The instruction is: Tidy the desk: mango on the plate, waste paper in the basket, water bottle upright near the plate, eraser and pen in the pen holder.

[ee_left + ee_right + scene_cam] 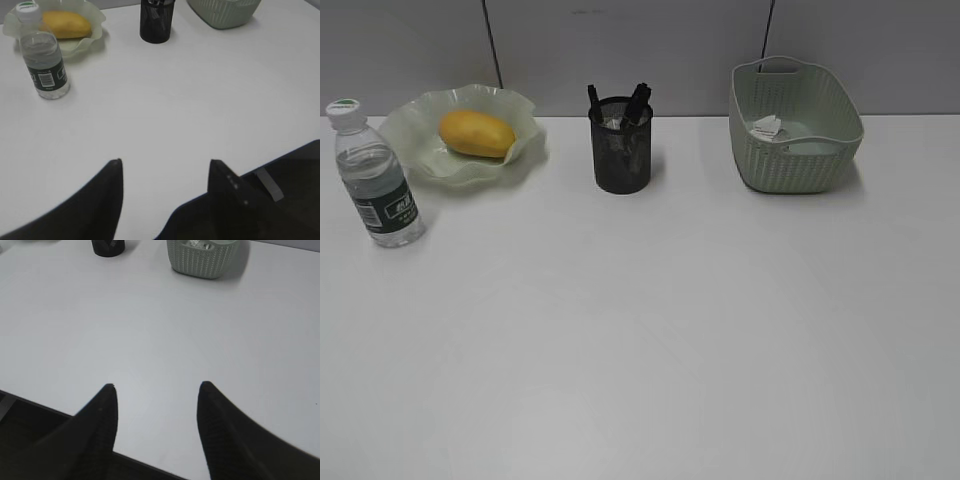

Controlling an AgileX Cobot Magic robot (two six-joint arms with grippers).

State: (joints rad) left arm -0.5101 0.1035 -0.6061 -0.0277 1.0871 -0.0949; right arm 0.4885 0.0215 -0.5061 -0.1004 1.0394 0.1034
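The yellow-orange mango (476, 133) lies on the wavy green plate (420, 150) at the back left. Just in front of the plate the water bottle (377, 175) stands upright, white cap on top. A black mesh pen holder (621, 146) at the back middle holds a dark pen (638, 102) and something white, perhaps the eraser. The waste paper (766, 126) lies inside the green basket (794, 160) at the back right. My left gripper (165, 161) is open over bare desk (650, 330), far from the bottle (44, 65). My right gripper (156, 385) is open too, holding nothing.
A grey panelled wall runs behind the desk. The near desk edge shows under my right gripper in the right wrist view. Neither arm appears in the exterior view.
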